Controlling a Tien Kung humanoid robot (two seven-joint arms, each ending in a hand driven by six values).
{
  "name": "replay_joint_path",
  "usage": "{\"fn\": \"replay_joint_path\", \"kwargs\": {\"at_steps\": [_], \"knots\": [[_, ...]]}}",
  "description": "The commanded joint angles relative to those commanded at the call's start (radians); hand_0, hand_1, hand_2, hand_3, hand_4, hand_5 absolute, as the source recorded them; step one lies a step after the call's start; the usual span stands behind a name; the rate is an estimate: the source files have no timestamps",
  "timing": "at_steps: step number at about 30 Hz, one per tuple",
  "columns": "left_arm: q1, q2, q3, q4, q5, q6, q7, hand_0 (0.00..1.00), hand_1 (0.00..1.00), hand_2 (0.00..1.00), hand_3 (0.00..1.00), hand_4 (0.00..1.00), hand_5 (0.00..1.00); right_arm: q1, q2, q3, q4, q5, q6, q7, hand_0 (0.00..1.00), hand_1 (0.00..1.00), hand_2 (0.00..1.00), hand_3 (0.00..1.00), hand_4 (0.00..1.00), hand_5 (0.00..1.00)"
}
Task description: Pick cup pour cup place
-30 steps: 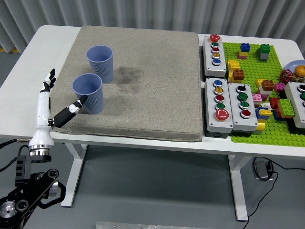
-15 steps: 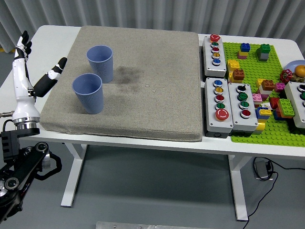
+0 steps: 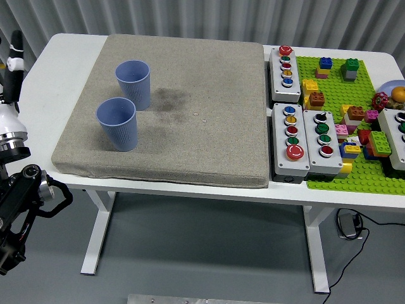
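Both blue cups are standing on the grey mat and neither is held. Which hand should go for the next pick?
Left, most likely. Both cups, the near cup and the far cup, stand on the mat's left part, and the left hand is at the picture's left edge beside them. The right arm is not in view.

— Where was the left arm [image 3: 14, 190]?
— At the picture's left edge, off the desk's left side, forearm raised upright.
— And the left hand [image 3: 11, 60]?
— Mostly cut off by the frame; its fingers couldn't be judged.
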Motion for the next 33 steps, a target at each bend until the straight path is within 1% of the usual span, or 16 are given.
{"fn": "replay_joint_path", "kwargs": {"at_steps": [6, 14, 33], "knots": [[0.022, -0.001, -0.024, -0.015, 0.008, 0.0, 0.004, 0.875, 0.897, 0.998, 0.948, 0.756, 0.998, 0.002, -0.002, 0.025, 0.001, -0.045, 0.01, -0.006, 0.671, 0.55, 0.495, 0.542, 0.029, 0.383], [0.041, 0.003, -0.031, -0.029, 0.016, 0.0, 0.007, 0.873, 0.897, 0.994, 0.95, 0.755, 0.998, 0.0, -0.003, 0.044, 0.001, -0.079, 0.022, -0.012, 0.67, 0.55, 0.496, 0.542, 0.031, 0.383], [0.055, 0.002, -0.043, -0.052, 0.03, 0.0, 0.015, 0.872, 0.898, 0.993, 0.95, 0.756, 0.998, 0.01, -0.003, 0.046, 0.0, -0.084, 0.024, -0.016, 0.671, 0.55, 0.495, 0.543, 0.032, 0.384]]}}
